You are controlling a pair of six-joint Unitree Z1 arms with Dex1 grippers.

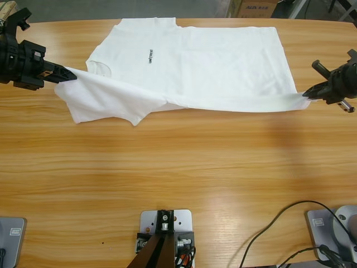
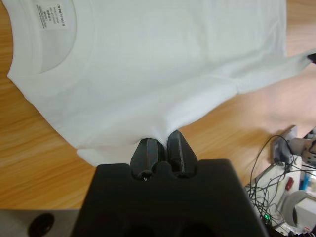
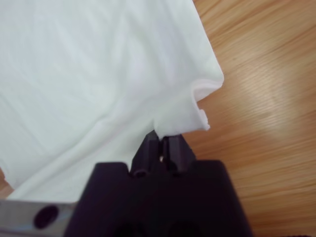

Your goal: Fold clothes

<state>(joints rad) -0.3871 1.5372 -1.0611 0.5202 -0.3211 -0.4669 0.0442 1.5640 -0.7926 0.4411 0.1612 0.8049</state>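
The clothes are one white T-shirt point(image 1: 201, 61) spread across the far half of the table, neck toward the left, with a small dark line of text point(image 1: 150, 56) on the chest. My left gripper point(image 1: 66, 76) at the left edge is shut on the shirt's shoulder part beside the ribbed collar point(image 2: 54, 64). My right gripper point(image 1: 308, 92) at the right edge is shut on the hem corner point(image 3: 197, 106). The near edge of the shirt hangs lifted and stretched between the two grippers point(image 2: 163, 143) point(image 3: 162, 140). A sleeve point(image 1: 95, 106) droops at the lower left.
The wooden table point(image 1: 178, 184) stretches wide in front of the shirt. Black cables point(image 1: 290, 229) trail at the near right corner. Cardboard boxes point(image 1: 254, 8) stand beyond the far edge. Wires and gear point(image 2: 289, 177) show off the table in the left wrist view.
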